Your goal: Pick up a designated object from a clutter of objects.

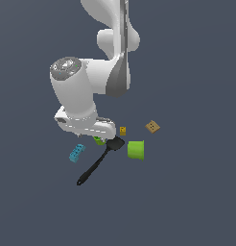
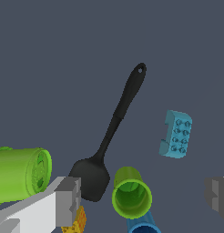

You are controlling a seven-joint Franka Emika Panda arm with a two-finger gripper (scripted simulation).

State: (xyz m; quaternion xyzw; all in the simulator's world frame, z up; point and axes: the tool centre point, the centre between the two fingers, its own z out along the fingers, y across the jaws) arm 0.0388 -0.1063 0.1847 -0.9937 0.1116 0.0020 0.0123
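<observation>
The light-blue studded brick [image 2: 177, 134] lies alone on the dark floor, studs up; it also shows in the exterior view [image 1: 76, 153], to the exterior view's left of the clutter. My gripper [image 2: 143, 196] is open and empty, its grey fingers [image 2: 68, 200] wide apart. It hovers above the small green cup [image 2: 131, 193], beside the brick and not over it. The black spatula [image 2: 111, 132] lies between the large lime-green cup and the brick. The small blue cup [image 2: 143, 226] touches the green one. In the exterior view the arm's hand [image 1: 86, 126] hides the fingers.
The large lime-green cup [image 2: 20, 173] lies on its side; it also shows in the exterior view [image 1: 135, 150]. A tiny yellow block [image 1: 123, 130] and a tan cracker [image 1: 153, 127] sit further toward the exterior view's right. The spatula's handle [image 1: 91, 170] points past the brick.
</observation>
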